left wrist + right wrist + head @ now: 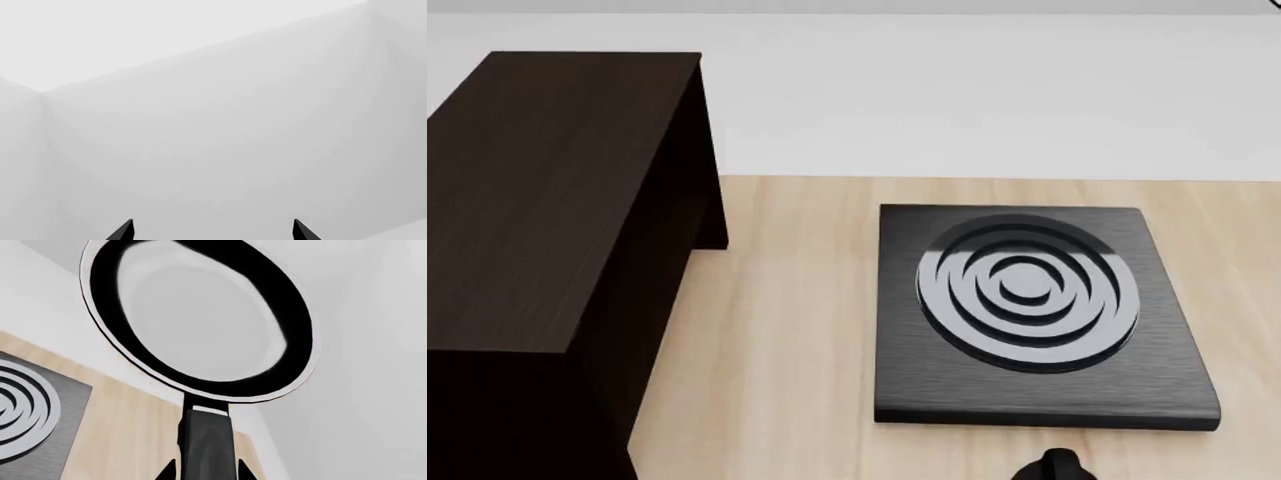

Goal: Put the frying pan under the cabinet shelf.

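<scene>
Only the right wrist view is showing the frying pan (200,320): the right gripper (205,474) is clamping its handle, holding it up above the table's (140,435) edge, beside the hob (27,410). The head view is showing the cabinet (547,200) left of the hob, no pan. The left gripper (213,231) is gaping wide and empty, only its fingertips (123,231) showing.

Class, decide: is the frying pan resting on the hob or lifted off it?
Lifted: the frying pan is held by its handle in the right gripper; the hob is bare.

Black frying pan (200,320) aloft; dark cabinet shelf (547,190) upright.
</scene>
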